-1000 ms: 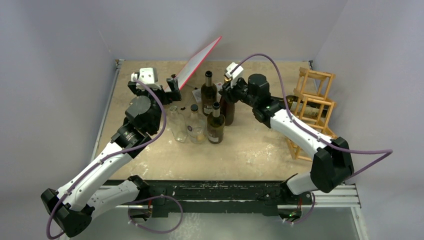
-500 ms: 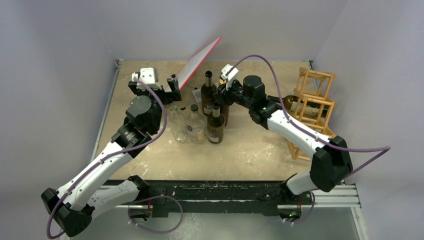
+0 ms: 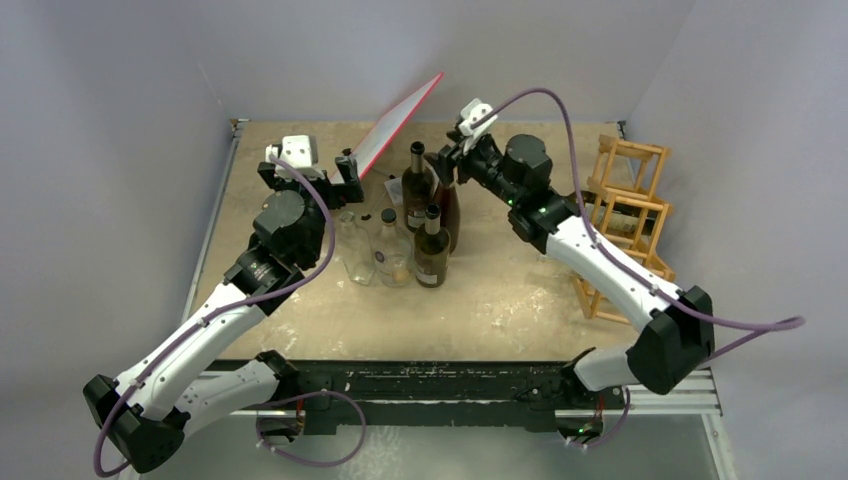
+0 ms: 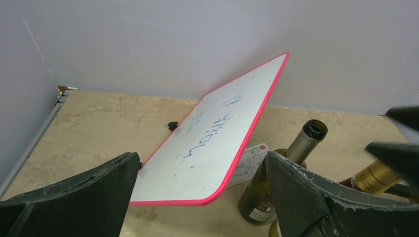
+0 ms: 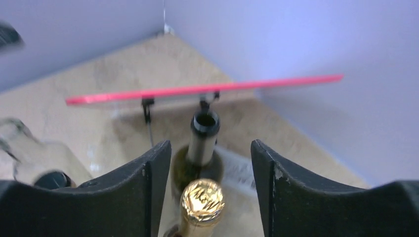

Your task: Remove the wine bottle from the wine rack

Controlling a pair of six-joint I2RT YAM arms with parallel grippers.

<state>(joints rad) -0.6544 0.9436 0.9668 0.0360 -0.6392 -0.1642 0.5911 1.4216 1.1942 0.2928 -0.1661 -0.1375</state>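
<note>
A dark wine bottle with a gold foil top [image 3: 453, 212] stands upright on the table among other bottles. My right gripper [image 3: 449, 163] is open just above its neck. In the right wrist view the gold top [image 5: 201, 200] sits between the spread fingers [image 5: 153, 168] without touching them. The wooden lattice wine rack [image 3: 630, 215] stands at the right edge, partly behind my right arm; I cannot tell what is in it. My left gripper [image 3: 345, 178] is open and empty beside the red-edged whiteboard [image 3: 395, 125]; it also shows in the left wrist view [image 4: 202, 163].
A green open-necked bottle [image 3: 417, 188] stands just left of the gold-topped one and shows ahead in the right wrist view [image 5: 203, 140]. A dark labelled bottle [image 3: 432, 252] and two clear bottles [image 3: 355, 248] stand in front. The tilted whiteboard [image 4: 217, 133] leans at the back.
My right gripper has lifted up and back along the gold-topped bottle's neck, and the bottle stays standing. The left arm has not moved.
</note>
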